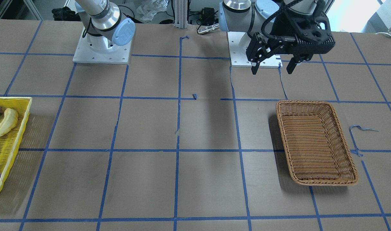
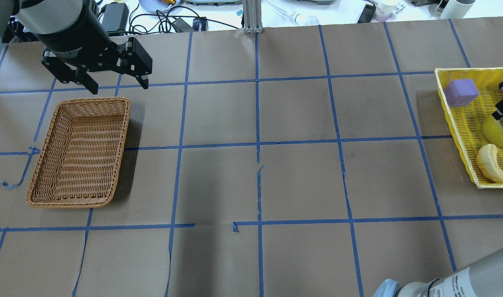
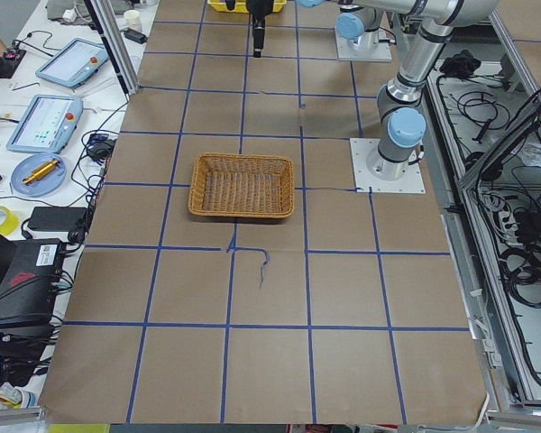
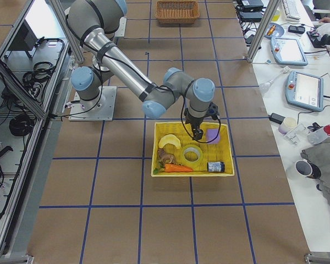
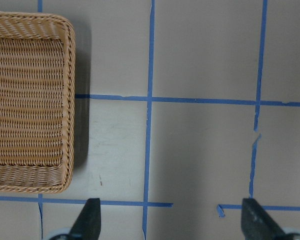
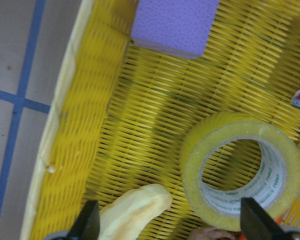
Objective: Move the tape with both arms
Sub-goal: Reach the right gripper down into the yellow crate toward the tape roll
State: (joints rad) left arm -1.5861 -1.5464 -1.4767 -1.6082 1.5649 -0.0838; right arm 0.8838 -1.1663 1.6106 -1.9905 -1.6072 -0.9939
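Wicker basket (image 2: pixel 92 100); yellow tray (image 2: pixel 472 120) with purple block (image 2: pixel 461 93) and banana (image 2: pixel 490 163)

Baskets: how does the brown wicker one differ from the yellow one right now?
The brown wicker basket is empty; the yellow basket holds the tape, a purple block and a banana-shaped item. The open left gripper hangs beside the brown wicker basket, not over it; the open right gripper hangs over the yellow basket. They sit at opposite ends of the table. Both are shallow and rectangular.
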